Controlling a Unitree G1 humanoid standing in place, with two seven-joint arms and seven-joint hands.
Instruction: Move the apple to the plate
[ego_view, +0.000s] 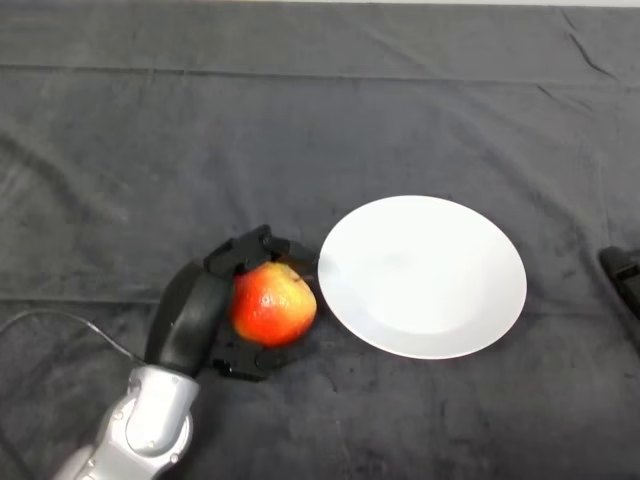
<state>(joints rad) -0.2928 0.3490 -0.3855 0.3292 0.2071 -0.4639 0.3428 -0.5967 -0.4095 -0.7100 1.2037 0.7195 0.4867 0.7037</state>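
We have our black left hand (205, 310) curled round the round red-and-yellow apple (273, 303) near the middle of the cloth, just beside the round white plate (480, 240), so carrying it rightward over the rim seems next.

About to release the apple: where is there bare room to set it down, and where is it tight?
The plate is bare across its whole face, the widest free patch. Bare cloth also lies beyond the plate and the robot hand. It is tight at the plate's left rim, where the apple, held in curled fingers, sits close beside it. A dark object borders the right edge.
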